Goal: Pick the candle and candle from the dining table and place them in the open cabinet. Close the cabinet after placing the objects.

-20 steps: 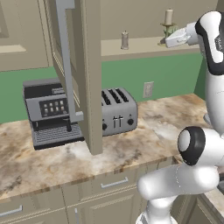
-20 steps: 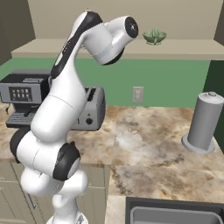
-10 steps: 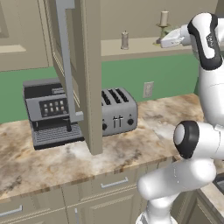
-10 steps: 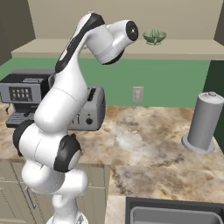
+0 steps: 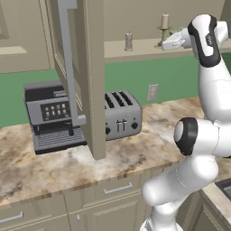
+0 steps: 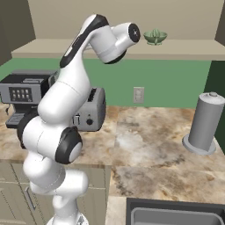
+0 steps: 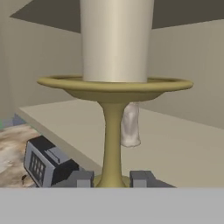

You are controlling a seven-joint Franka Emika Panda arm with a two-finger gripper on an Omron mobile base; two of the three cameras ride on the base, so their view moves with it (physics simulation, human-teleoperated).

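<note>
Left base view: arm reaches up to the beige counter ledge above the green wall. Taper candle point(image 5: 164, 21) on its brass stick is held there, in the white hand; the end effector itself is hidden behind the wrist. Stubby candle point(image 5: 129, 41) sits further left on the same ledge, well apart. Cabinet door point(image 5: 92, 76) hangs open in the foreground with its grey bar handle point(image 5: 67, 58); coffee machine point(image 5: 52, 115) and toaster point(image 5: 121, 115) stand on the marble counter point(image 5: 54, 167) below.

Right base view: green bowl point(image 6: 155, 37) on the ledge, grey canister point(image 6: 205, 123) on the counter, sink point(image 6: 176, 215) at bottom.

Hand view: end effector point(image 7: 112, 178) fingertips sit narrow either side of the candlestick stem, holding it. Stubby candle visible behind the stem.
</note>
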